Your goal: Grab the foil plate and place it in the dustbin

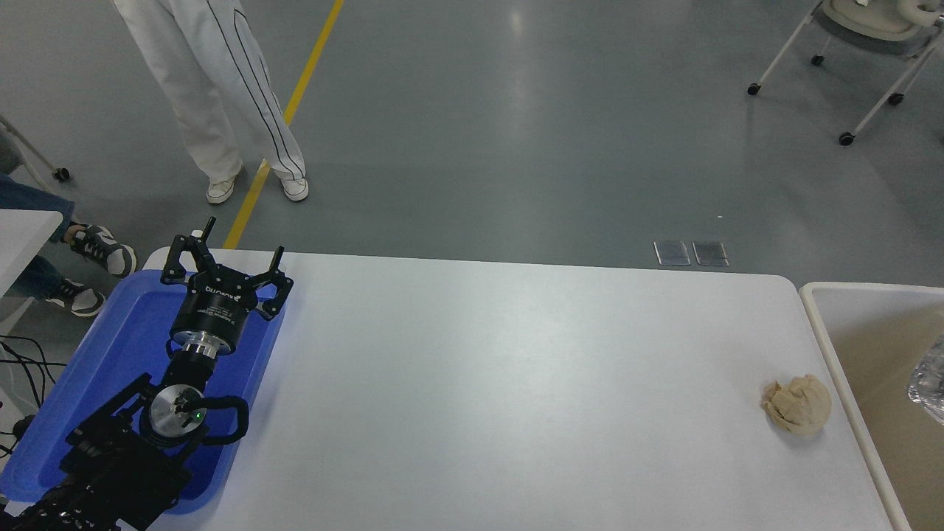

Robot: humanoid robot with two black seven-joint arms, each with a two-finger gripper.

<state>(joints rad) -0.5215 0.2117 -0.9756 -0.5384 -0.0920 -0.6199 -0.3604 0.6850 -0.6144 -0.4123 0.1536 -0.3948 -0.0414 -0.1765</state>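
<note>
upside-down "ROBOTIQ" lettering on left pincer (225,258)
</note>
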